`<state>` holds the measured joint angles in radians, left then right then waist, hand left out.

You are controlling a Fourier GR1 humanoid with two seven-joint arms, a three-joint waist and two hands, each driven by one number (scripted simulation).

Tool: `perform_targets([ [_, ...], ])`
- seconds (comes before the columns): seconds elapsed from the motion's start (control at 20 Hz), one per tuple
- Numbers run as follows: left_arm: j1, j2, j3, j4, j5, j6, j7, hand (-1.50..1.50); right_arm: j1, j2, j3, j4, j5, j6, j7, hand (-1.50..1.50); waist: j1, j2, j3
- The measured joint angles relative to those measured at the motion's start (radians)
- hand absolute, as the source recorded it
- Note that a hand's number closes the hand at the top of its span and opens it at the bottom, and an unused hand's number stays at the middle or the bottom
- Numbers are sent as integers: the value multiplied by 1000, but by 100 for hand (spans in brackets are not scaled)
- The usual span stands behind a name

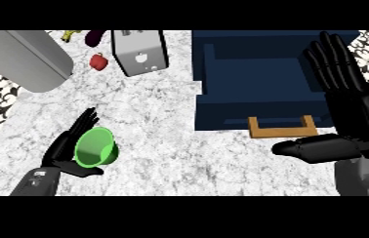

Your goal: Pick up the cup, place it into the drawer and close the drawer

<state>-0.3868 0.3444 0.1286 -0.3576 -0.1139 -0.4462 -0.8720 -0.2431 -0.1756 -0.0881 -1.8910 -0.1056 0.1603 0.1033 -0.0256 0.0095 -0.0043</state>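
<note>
Worktop: pale marbled stone, filling most of the view.
Drawer: navy blue, pulled open at about two o'clock, hollow showing, and a tan wooden handle on its near front.
Grey cylinder: big and lying tilted at ten o'clock.
Toaster: silver, at about twelve o'clock, set at a slight angle between the cylinder and the drawer.
Right hand: black, up at three o'clock, fingers straight and spread over the drawer's right side, thumb stuck out at about four o'clock just beside the handle; released, holding nothing.
Left hand: down at eight o'clock, fingers straight and lying along the cup's left side, thumb under its near edge; cradling, not clenched.
Cup: bright green, upright, tilted a little, against the left palm, mouth facing the viewer, well apart from the drawer.
Red pepper: small, just left of the toaster.
Purple and yellow produce: tiny, at eleven o'clock by the far edge; kinds hard to tell.
</note>
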Motion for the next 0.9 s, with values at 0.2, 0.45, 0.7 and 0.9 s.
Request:
perform_targets([
  [0.2, -8, -16, -14, 38, -17, 24, -46, -150, -25, -8, -13, 10, -15, 4, 13, -150, -2, 2, -1],
  [0.45, -36, -35, -18, 73, -22, 40, -73, -150, -43, -14, -18, 38, -12, 9, 4, -150, -3, 4, -1],
  [0.7, -53, -44, -28, 97, -30, 43, -90, -150, -11, -12, -11, 13, -13, 18, 0, -150, -9, 3, -1],
  [0.9, -71, -60, -34, 110, -29, 29, -86, -150, -33, -16, -19, 30, -18, 18, 6, -150, -7, 4, -1],
])
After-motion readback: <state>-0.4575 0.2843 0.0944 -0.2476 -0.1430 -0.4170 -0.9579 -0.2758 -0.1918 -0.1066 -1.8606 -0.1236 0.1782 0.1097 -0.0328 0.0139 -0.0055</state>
